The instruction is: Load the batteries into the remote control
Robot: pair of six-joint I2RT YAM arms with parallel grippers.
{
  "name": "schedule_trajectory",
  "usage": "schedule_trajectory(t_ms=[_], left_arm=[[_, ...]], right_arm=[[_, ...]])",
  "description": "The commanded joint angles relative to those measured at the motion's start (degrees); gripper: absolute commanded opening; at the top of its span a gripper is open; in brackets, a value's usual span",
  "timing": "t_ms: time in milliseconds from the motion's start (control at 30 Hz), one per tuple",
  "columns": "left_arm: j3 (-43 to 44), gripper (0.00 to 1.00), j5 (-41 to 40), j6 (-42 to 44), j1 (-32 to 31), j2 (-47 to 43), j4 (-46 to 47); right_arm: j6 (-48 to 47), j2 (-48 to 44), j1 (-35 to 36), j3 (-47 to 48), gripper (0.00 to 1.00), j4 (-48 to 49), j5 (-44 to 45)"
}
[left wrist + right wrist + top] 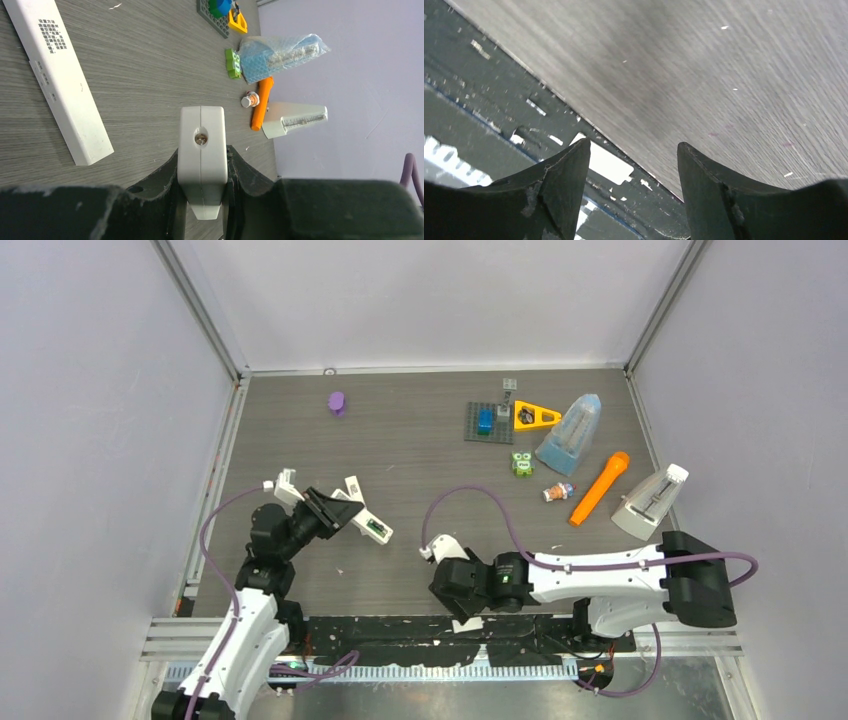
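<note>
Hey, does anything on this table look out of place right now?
A small orange-and-white toy lies stray among the others, beside the long orange carrot-shaped toy, well away from the white remote control clamped in the left gripper.

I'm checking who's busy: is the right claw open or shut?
Open. The right gripper shows its fingers apart, with nothing held between them.

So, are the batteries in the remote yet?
Yes, they look loaded. The left claw grips a white remote; the right claw is open and empty. A white cover lies at the table's front edge, so fetching and fitting it remain.
</note>
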Motion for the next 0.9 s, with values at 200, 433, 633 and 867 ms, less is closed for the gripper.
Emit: schedule_trajectory(t_ms=[200,433,633,867], left_arm=[[2.91,0.00,0.18,1.27,0.27,5.09,7.54],[5.94,0.00,0.68,2.37,0.24,10.32,9.41],[7.92,0.00,0.78,3.29,0.32,12.96,10.06],[9.10,0.00,0.62,3.85,0.31,14.27,10.66]], right_arm=[[-22.42,6.80,2.63,6.73,0.71,-0.56,-15.56],[-30.56,15.77,6.53,14.10,0.68,-5.74,-17.14],[-35.82,19.22,7.00,16.19,0.65,-10.22,-13.67],[-40.34,19.85,6.51,15.76,0.61,-10.50,-14.62]])
